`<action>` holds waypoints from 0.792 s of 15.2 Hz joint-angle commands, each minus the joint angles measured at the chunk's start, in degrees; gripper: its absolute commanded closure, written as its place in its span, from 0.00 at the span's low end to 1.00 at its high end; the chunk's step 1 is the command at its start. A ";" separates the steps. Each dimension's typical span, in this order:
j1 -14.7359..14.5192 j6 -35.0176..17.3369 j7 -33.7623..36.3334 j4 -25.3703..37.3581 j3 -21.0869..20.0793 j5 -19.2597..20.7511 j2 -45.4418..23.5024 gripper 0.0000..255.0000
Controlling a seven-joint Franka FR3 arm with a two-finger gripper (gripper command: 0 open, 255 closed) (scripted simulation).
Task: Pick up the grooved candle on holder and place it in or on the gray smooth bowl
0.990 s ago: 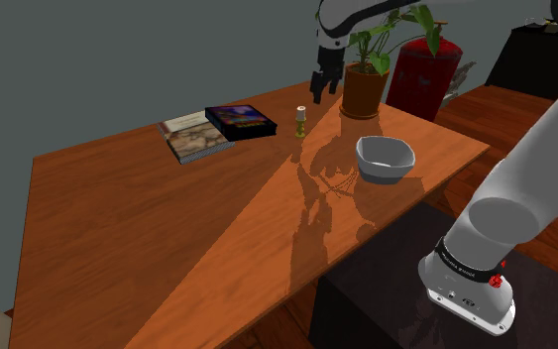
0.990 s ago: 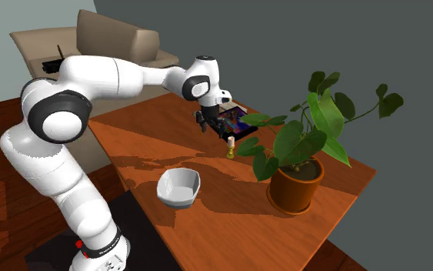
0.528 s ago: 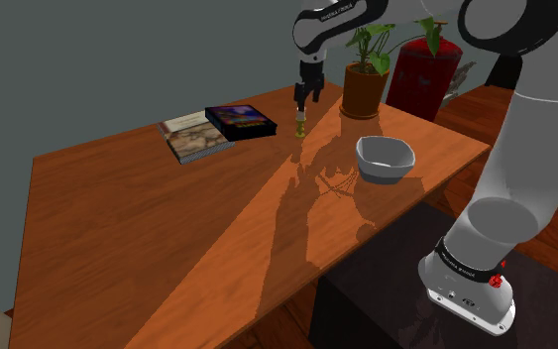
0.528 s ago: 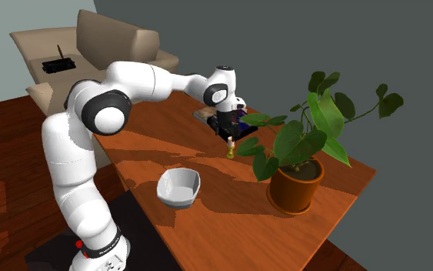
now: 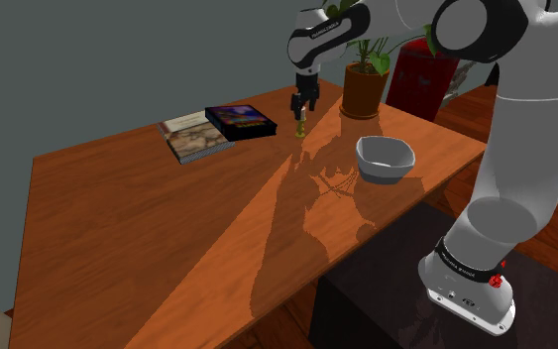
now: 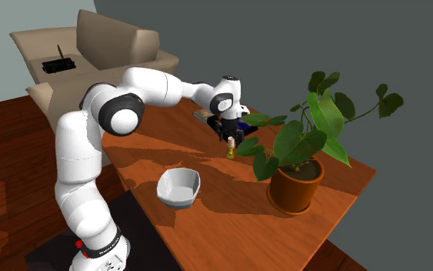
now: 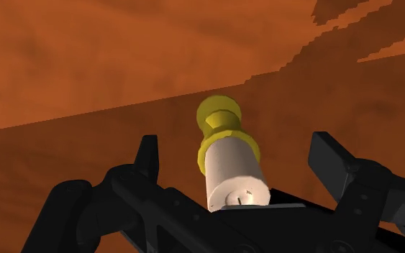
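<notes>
While its black fingers [image 7: 149, 157] stand spread either side of the cream candle [image 7: 231, 172] on its yellow holder, not touching it, the gripper [image 5: 303, 105] has come lower than half a second ago over the table [image 5: 148, 228], the candle upright between dark book [image 5: 239, 121] and potted plant [image 5: 364, 87], beyond the grey bowl [image 5: 384, 159].

The white arm [image 5: 524, 139] rose steeply from its base [image 5: 470, 288] and bent over at the elbow, the forearm reaching across toward the candle [image 5: 300, 125]. The wrist turned downward, so the black gripper [image 5: 302, 107] hung directly above the candle, pointing down at it. In the wrist view the gripper [image 7: 238, 154] stood spread wide, one finger [image 7: 148, 151] to each side of the candle [image 7: 233, 172], neither touching it. In the second exterior view the gripper [image 6: 230, 140] sat just above the candle [image 6: 230, 153].
</notes>
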State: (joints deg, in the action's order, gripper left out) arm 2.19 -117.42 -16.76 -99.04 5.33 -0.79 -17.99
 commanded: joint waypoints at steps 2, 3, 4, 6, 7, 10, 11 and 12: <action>0.01 -1.72 -0.01 -1.01 -0.03 -0.07 -0.69 0.00; 0.01 -1.71 -0.01 -1.00 -0.03 -0.07 -0.70 0.00; 0.01 -1.71 -0.01 -1.00 -0.03 -0.07 -0.70 0.00; 0.01 -1.71 -0.01 -1.00 -0.03 -0.07 -0.70 0.00; 0.01 -1.71 -0.01 -1.00 -0.03 -0.07 -0.70 0.00; 0.01 -1.70 -0.01 -0.99 -0.03 -0.07 -0.70 1.00; 0.01 -1.70 -0.01 -0.99 -0.03 -0.07 -0.70 1.00; 0.01 -1.70 -0.01 -0.99 -0.03 -0.07 -0.70 1.00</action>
State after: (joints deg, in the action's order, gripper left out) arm 2.18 -119.12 -16.78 -100.01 5.27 -0.88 -18.65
